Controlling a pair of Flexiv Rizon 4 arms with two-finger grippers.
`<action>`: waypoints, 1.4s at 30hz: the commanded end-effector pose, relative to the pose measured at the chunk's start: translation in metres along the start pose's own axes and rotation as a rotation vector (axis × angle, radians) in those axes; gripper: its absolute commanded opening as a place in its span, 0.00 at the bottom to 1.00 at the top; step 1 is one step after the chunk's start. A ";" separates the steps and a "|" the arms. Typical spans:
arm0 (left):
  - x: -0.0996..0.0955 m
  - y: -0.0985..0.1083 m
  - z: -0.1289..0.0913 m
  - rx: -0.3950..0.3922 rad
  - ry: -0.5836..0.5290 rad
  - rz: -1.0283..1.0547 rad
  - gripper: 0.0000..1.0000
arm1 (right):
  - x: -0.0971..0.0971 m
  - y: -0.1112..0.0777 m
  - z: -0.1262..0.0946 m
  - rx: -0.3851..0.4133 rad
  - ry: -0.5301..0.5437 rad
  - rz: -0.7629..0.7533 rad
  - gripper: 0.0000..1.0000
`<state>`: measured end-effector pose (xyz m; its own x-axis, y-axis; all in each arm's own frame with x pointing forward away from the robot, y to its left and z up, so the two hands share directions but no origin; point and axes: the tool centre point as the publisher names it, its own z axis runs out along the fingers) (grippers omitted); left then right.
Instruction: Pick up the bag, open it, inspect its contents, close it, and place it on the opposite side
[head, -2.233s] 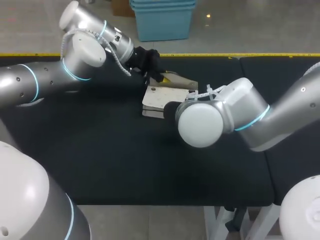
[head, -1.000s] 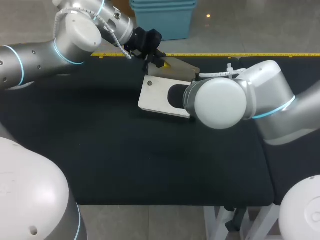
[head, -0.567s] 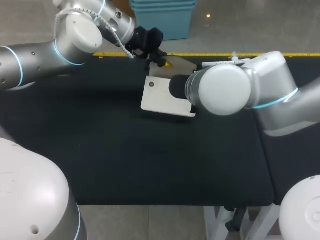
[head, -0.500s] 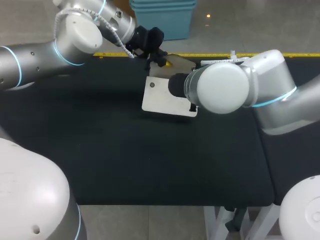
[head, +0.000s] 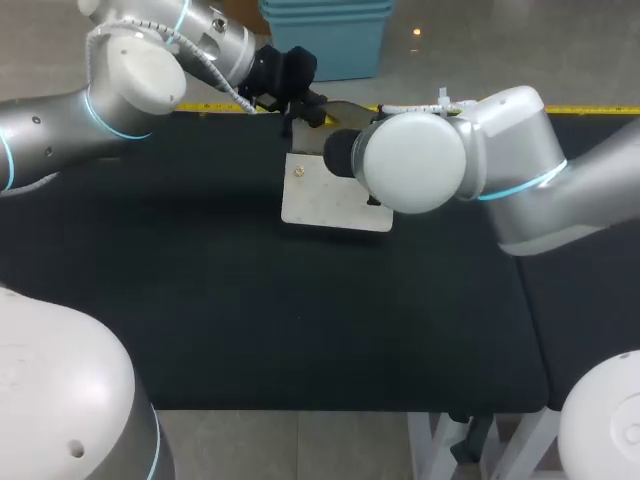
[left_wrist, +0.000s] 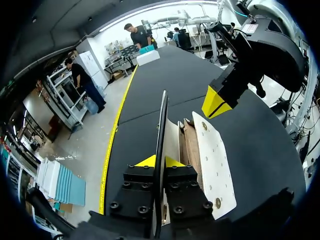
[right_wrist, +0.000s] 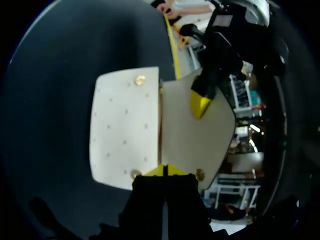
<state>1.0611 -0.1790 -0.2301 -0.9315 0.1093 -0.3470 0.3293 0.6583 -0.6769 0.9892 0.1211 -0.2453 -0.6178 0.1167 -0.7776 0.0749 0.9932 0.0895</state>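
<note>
The left gripper (left_wrist: 160, 161) has its fingers pressed narrow on the bag's flap (left_wrist: 161, 125). The flap stands edge-on between the yellow tips and runs straight out ahead of them. Just beside it lie a cream layer and a brown one, then the white dotted panel (left_wrist: 212, 165) with metal snaps at its corners, swung away from the flap so the bag gapes.

The right gripper (right_wrist: 165, 171) has its tips drawn close together. They are empty, close to the bag's near edge at the fold where the white panel meets the beige panel (right_wrist: 197, 145). Ahead of it, the left gripper's yellow tip sits on the beige panel's far edge.

From above, the bag (head: 335, 203) is at the far middle of the black table (head: 250, 320), held by the left gripper alone. The left arm (head: 130, 75) comes in from the far left corner. The right arm's (head: 470, 160) round joint covers the bag's right part. Whether the bag touches the table I cannot tell.
</note>
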 end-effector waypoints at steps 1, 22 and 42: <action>0.004 0.001 -0.004 0.030 -0.007 0.008 0.00 | -0.008 0.003 0.005 0.011 0.000 -0.001 0.00; 0.006 -0.012 -0.015 0.069 -0.015 0.025 0.00 | -0.006 -0.003 0.046 0.055 0.075 -0.008 0.00; 0.005 -0.014 -0.014 0.095 -0.051 -0.035 0.00 | 0.033 -0.002 0.035 0.036 0.101 -0.011 0.00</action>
<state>1.0525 -0.1783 -0.2136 -0.9366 0.0531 -0.3465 0.3079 0.5969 -0.7409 0.9982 0.1225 -0.2904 -0.7003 0.1054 -0.7060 0.0957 0.9940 0.0535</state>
